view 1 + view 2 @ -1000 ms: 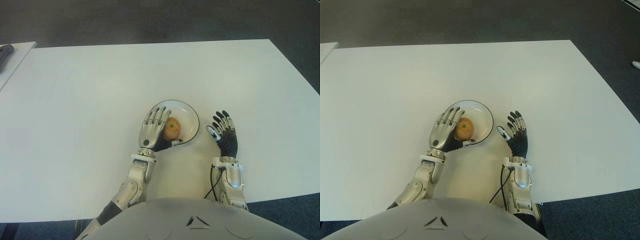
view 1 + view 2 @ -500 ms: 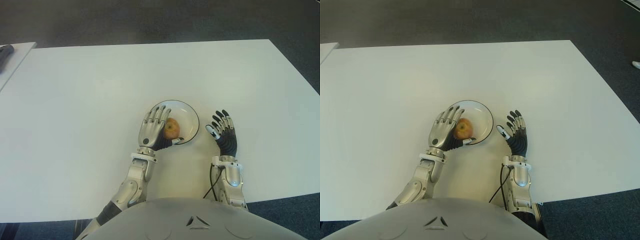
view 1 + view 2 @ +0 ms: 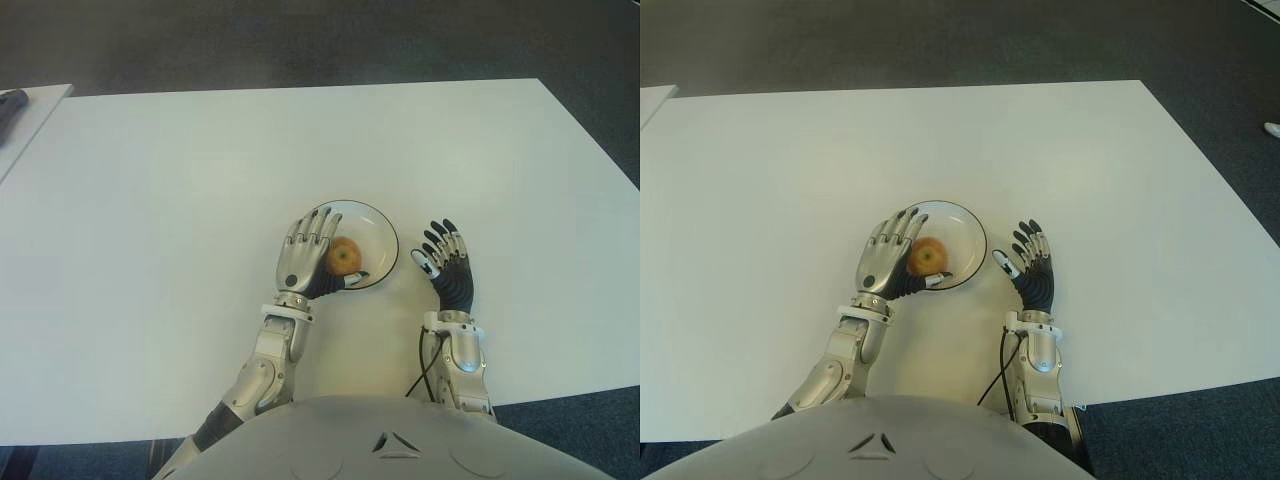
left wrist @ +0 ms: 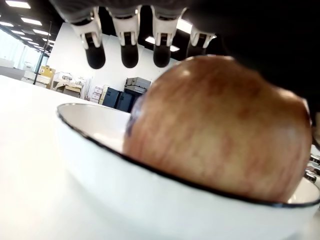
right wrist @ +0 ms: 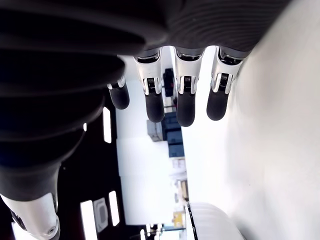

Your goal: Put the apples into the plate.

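One red-yellow round apple (image 3: 346, 256) sits inside the white, dark-rimmed shallow plate (image 3: 377, 226) on the white table (image 3: 170, 200). The left hand (image 3: 305, 258) arches over the plate's left edge, fingers (image 4: 128, 49) spread above the apple, gripping nothing. The right hand (image 3: 449, 268) shows just right of the plate, fingers extended and empty.

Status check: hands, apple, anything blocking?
Left hand open over the round white dark-rimmed plate, fingers spread. Red-yellow apple sits in plate. Right hand open, right of plate. Nothing blocking.

Table (image 3: 180, 190): white, wide.
Plate (image 3: 375, 228): on the table, between left hand (image 3: 303, 262) and right hand (image 3: 448, 270).
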You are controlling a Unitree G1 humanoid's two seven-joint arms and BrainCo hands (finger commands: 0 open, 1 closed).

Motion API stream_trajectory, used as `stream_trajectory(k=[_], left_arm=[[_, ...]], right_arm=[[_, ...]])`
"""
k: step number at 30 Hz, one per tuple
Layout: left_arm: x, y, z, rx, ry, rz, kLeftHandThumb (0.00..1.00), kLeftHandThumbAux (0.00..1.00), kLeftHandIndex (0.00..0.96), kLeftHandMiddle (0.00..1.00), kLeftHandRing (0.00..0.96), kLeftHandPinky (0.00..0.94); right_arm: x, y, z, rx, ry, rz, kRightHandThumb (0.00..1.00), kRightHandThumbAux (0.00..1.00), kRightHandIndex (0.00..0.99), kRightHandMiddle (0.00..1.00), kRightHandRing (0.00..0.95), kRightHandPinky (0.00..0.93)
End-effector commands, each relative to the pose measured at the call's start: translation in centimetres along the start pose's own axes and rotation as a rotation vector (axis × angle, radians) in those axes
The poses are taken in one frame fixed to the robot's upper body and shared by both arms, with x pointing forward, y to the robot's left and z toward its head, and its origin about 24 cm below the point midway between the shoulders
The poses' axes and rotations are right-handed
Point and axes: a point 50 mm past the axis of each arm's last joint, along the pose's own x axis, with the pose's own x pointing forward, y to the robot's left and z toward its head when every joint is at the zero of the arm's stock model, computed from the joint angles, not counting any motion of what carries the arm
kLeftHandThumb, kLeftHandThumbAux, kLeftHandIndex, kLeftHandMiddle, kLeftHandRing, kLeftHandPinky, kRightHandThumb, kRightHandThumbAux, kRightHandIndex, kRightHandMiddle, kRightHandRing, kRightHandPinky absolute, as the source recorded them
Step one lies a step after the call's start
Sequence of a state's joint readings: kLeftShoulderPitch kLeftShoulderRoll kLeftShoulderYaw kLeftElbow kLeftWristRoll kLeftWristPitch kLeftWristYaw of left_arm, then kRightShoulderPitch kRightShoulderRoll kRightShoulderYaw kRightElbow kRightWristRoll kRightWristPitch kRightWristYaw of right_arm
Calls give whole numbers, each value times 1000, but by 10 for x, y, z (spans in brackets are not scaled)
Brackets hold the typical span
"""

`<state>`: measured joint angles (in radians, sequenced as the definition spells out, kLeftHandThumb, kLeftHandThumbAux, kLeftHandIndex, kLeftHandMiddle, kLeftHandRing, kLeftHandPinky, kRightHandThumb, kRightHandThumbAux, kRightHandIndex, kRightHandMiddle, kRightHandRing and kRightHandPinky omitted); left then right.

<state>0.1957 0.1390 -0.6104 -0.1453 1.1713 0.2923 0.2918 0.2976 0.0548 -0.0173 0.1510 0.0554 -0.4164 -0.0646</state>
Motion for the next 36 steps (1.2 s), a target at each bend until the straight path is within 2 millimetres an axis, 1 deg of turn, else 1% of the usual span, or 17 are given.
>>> stream_trajectory(k=[1, 5, 8, 12, 19, 22, 25, 30, 33, 34, 36], left_arm=[[-2, 1, -2, -12, 24, 3, 163, 327, 0, 0, 0, 0], [-2, 6, -4, -31, 46, 42, 153, 316, 0, 0, 0, 0], [-1, 26, -8, -54, 56, 123, 155, 307, 5, 0, 0, 37], [-2, 43, -7, -79, 44, 199, 174, 302, 37, 22, 14, 89], [0, 55, -6, -120, 34, 302, 202, 314, 103, 73, 69, 146], [1, 59, -6, -166, 45, 353, 214, 323, 125, 91, 91, 175], [1, 61, -6, -213, 61, 390, 223, 339, 141, 113, 120, 200], [-1, 59, -12, -254, 78, 396, 220, 365, 141, 129, 137, 200], [-6, 44, -25, -317, 133, 339, 221, 380, 142, 131, 140, 192], [-9, 36, -31, -386, 180, 289, 221, 385, 143, 132, 140, 189], [-14, 27, -36, -498, 240, 227, 220, 401, 142, 128, 133, 173]], right_arm=[[-28, 0, -45, 15, 262, -33, 303, 686, 85, 165, 158, 184], [-29, 0, -45, 5, 260, -33, 295, 685, 80, 161, 153, 179], [-29, -1, -45, -5, 256, -35, 286, 692, 79, 157, 148, 180], [-29, -1, -45, -9, 255, -33, 282, 698, 80, 149, 141, 174], [-28, -1, -45, -30, 258, -33, 280, 693, 85, 142, 129, 164], [-29, -1, -45, -39, 259, -33, 268, 692, 84, 141, 125, 155], [-29, -1, -45, -42, 262, -34, 261, 692, 82, 137, 121, 147], [-30, 0, -45, -40, 264, -41, 269, 689, 84, 138, 122, 166], [-30, 0, -45, -38, 261, -42, 263, 688, 85, 144, 130, 174], [-30, -1, -45, -37, 261, -41, 261, 687, 86, 145, 133, 176], [-31, -1, -45, -36, 261, -41, 255, 684, 84, 145, 134, 172]])
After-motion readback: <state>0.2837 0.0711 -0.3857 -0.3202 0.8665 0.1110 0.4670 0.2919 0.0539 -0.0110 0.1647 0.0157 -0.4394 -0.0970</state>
